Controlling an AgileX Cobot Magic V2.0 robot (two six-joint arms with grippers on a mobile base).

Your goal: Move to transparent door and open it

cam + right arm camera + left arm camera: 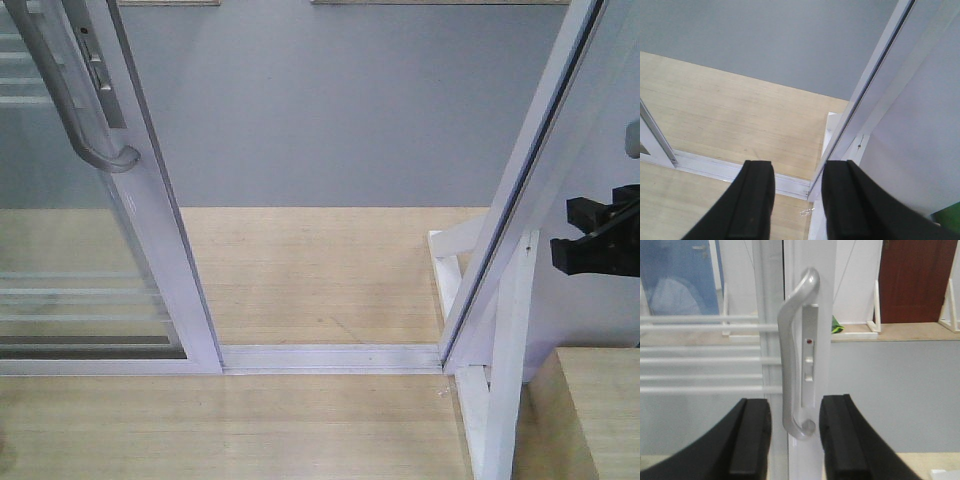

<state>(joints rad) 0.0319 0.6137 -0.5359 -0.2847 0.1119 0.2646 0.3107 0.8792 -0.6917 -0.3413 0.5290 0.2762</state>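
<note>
Doorway seen from your rig, near to far. Left gripper point(795, 440): released, its 2 black fingers point(752, 440) spread to either side of the pull handle's lower end, nothing between them clamped; whether a pad touches the metal cannot be told. Right gripper point(797, 200): also released and empty, hanging over the white floor track point(740, 172) near the fixed jamb point(875, 85), well apart from the handle.

Just ahead of the left gripper stands the pull handle point(795, 355), curved, silver-grey, its long axis vertical, mounted on the white stile of the transparent door point(150, 200). In the front view that door stands at the left, with a gap of bare wooden floor point(320, 280) between its stile and the jamb at the right, so the panel reads as already part-way open.

Judgement for your next move: the left arm is plainly the nearer. You would leave the vertical handle alone, as the door already stands open. Beyond lie a grey wall and a dark red door point(915, 280).
</note>
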